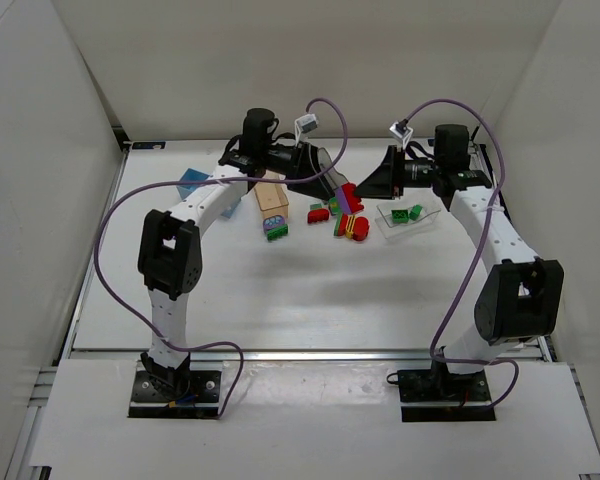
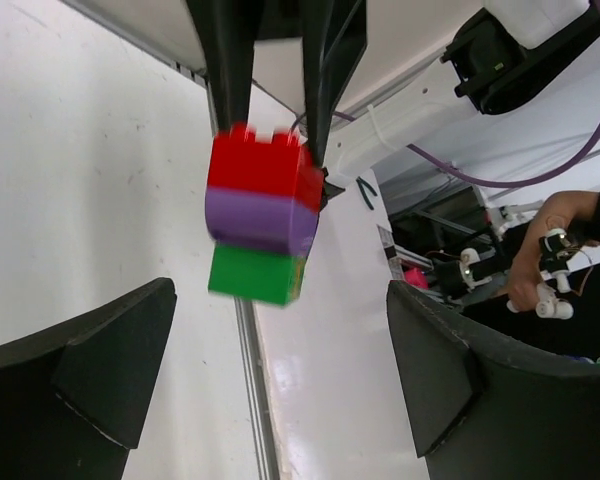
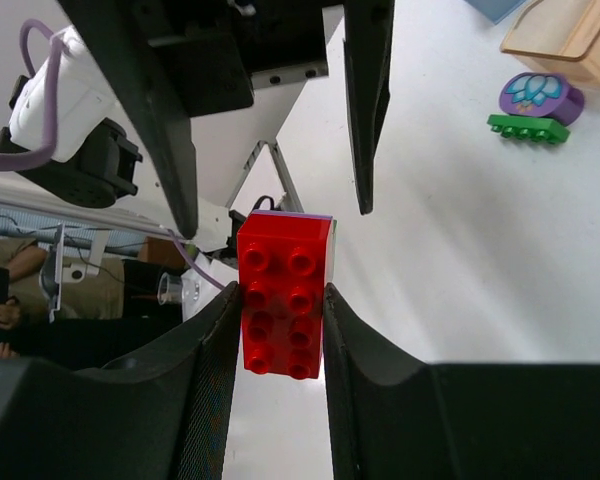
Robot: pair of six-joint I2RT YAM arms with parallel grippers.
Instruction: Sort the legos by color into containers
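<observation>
Right pincer [image 3: 278, 300] is closed on the red top brick of a stack [image 2: 260, 215], red over purple over green, gripping it by its long sides. Left pincer [image 2: 280, 290] faces it nose to nose, jaws wide apart, a finger [image 2: 90, 370] on each side of the stack and neither touching. From the left pincer the stack lies straight ahead, at about the fingertips. Its long axis runs across that pincer's closing line, and the green end hangs free. The left arm looks best placed to close on green or purple and pull. Both pincers hang above the white table [image 1: 310, 290]. Loose red bricks [image 1: 318, 213] lie below them, the tan bin [image 1: 271, 197] under the left pincer, the clear bin [image 1: 432, 213] just nearside of the right one, and finger room is ample
</observation>
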